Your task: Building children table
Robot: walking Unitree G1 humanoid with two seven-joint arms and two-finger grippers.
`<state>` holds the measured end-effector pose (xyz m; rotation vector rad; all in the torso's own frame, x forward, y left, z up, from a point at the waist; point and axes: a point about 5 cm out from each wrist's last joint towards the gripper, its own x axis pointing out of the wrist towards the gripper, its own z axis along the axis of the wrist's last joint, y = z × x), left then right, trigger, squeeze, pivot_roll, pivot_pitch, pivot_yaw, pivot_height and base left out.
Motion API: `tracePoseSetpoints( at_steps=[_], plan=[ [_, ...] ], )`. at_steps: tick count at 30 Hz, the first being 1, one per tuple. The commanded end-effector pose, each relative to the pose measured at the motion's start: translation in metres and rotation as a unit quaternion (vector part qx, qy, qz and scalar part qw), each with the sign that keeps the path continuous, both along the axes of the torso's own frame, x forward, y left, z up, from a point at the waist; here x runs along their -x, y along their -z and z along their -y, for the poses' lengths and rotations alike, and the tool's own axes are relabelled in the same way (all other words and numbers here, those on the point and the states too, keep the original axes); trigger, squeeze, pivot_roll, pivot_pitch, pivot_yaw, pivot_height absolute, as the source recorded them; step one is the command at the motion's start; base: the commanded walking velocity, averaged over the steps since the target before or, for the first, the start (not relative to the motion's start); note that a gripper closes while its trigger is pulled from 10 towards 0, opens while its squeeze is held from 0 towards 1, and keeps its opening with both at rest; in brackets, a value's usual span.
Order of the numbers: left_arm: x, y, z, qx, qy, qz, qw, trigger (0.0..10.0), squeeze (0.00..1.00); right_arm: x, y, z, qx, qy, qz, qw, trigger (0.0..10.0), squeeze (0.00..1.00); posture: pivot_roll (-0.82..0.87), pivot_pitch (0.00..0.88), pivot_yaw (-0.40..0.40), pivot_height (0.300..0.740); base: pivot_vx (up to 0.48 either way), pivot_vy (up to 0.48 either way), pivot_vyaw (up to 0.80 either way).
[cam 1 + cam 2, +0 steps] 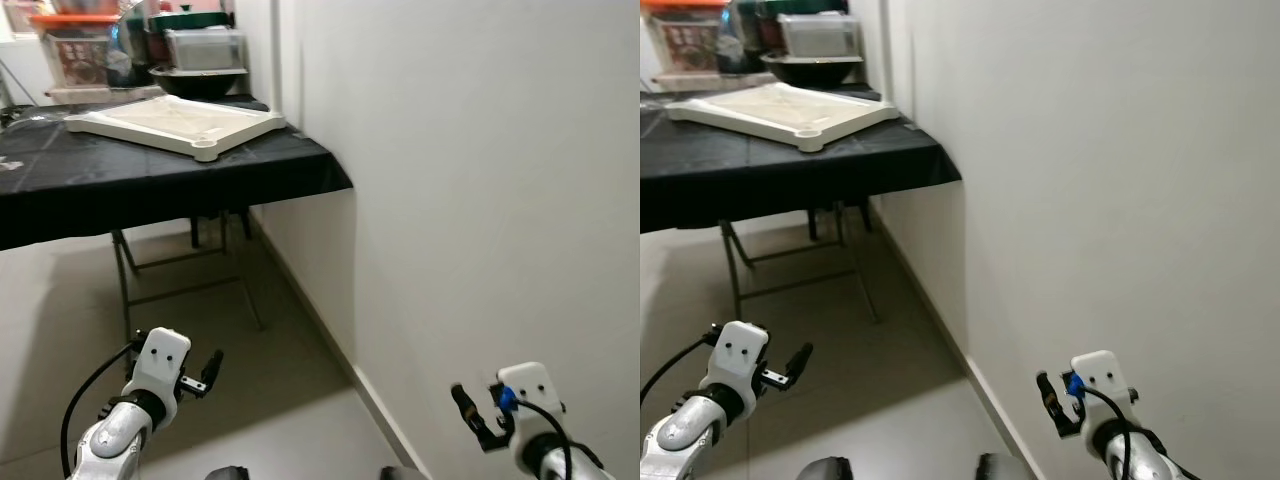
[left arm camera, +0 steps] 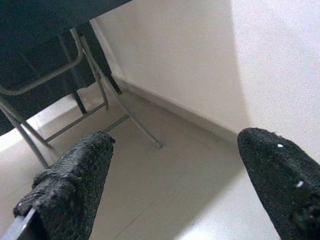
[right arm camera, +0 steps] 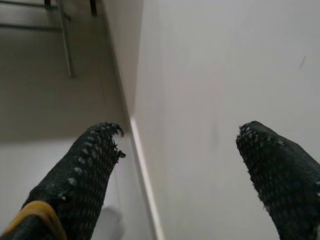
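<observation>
Two grippers, left [image 1: 212, 368] and right [image 1: 462, 402], hung low with fingers spread, gripping nothing. We saw the white tabletop panel [image 1: 175, 122] lying flat on the black-draped table [image 1: 150, 175], its long axis running left–right, one corner toward us.

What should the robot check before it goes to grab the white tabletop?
1. Left gripper open and empty: ok, fingers spread with nothing between them.
2. Right gripper open and empty: ok, same.
3. White tabletop lying flat on the black-covered table: ok, one corner sits near the table's edge.
4. Close enough to reach it: not ok, both grippers hang low near the floor, well short of the table.
5. Room on the right side: not ok, the right gripper is close beside the white wall.
6. Table legs steady: cannot tell.
</observation>
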<state>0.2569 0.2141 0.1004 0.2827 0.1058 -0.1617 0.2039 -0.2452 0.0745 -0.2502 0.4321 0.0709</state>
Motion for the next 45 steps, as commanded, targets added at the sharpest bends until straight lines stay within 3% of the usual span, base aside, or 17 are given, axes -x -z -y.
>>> tracePoseSetpoints(
  at_steps=[1, 10, 13, 19, 31, 45],
  plan=[
    [0.003, 0.007, 0.0, -0.002, 0.0, -0.013, 1.0, 10.0, 0.0, -0.001, 0.004, 0.002, 0.009, -0.002, -0.018, 1.0, 10.0, 0.0, 0.01, 0.0, -0.052, 0.531, 0.0, 0.0, 0.0],
    [0.003, 0.009, 0.001, -0.005, 0.001, -0.012, 1.0, 10.0, 0.0, 0.002, 0.012, 0.017, 0.021, 0.038, -0.07, 0.997, 10.0, 0.0, 0.01, 0.0, -0.061, 0.491, 0.0, 0.0, 0.0],
    [0.004, 0.01, 0.002, -0.005, -0.001, -0.013, 1.0, 10.0, 0.0, 0.009, 0.019, 0.029, 0.032, 0.066, -0.122, 0.99, 10.0, 0.0, 0.01, 0.0, -0.064, 0.476, 0.0, 0.0, 0.0],
    [0.004, 0.013, 0.004, -0.007, 0.002, -0.014, 1.0, 10.0, 0.0, 0.018, 0.024, 0.043, 0.048, 0.098, -0.165, 0.98, 10.0, 0.0, 0.0, 0.0, -0.064, 0.446, 0.0, 0.0, 0.0],
    [0.002, 0.013, 0.005, -0.008, 0.003, -0.013, 1.0, 10.0, 0.0, 0.034, 0.043, 0.043, 0.028, 0.096, -0.247, 0.964, 10.0, 0.0, 0.0, 0.0, -0.063, 0.396, 0.0, 0.0, 0.0],
    [0.002, 0.013, 0.002, -0.012, -0.001, -0.013, 1.0, 10.0, 0.0, 0.036, 0.054, 0.056, 0.035, 0.119, -0.276, 0.953, 10.0, 0.0, 0.01, 0.0, -0.061, 0.341, 0.0, 0.0, 0.0]
  ],
)
